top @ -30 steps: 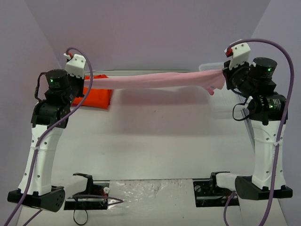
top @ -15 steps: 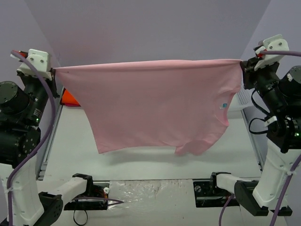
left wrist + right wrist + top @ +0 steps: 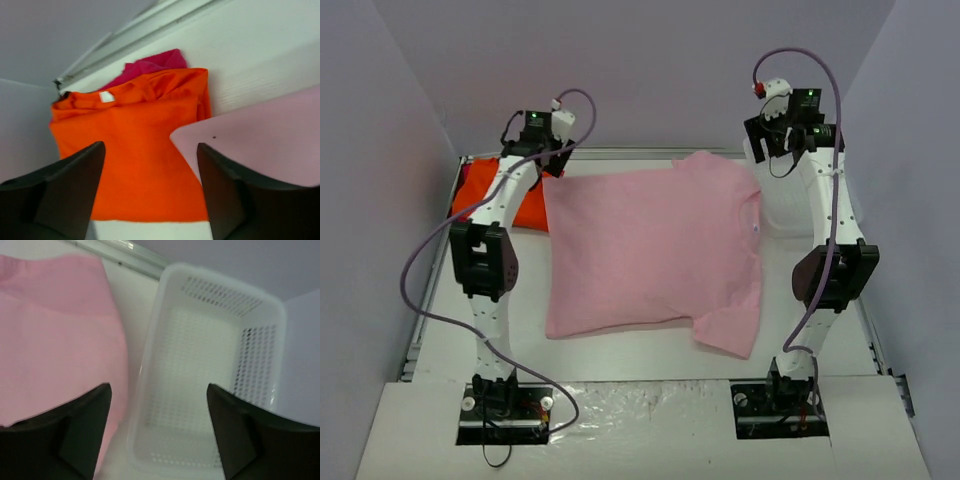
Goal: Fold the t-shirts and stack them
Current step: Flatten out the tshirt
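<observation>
The light pink t-shirt point(image 3: 650, 245) lies spread flat on the white table, one sleeve toward the near right. The bright orange t-shirt point(image 3: 485, 190) lies folded at the far left, its edge under the pink one's corner. My left gripper point(image 3: 552, 165) hovers over that far-left corner, open and empty; in the left wrist view its fingertips point(image 3: 150, 146) frame the orange t-shirt point(image 3: 135, 150) with the pink corner point(image 3: 265, 135) to the right. My right gripper point(image 3: 768, 150) is open and empty at the far right; its wrist view point(image 3: 159, 386) shows the pink shirt point(image 3: 55, 330) on the left.
A white plastic mesh basket point(image 3: 780, 215) stands at the far right beside the pink shirt, right below my right gripper, its perforated wall point(image 3: 256, 360) in the wrist view. A magenta cloth point(image 3: 155, 62) peeks out behind the orange shirt. A metal rail point(image 3: 620, 153) runs along the table's far edge.
The pink shirt, held stretched in the air between both grippers, now lies flat on the table. Both grippers have let go and opened, and both arms have reached out to the far edge.
</observation>
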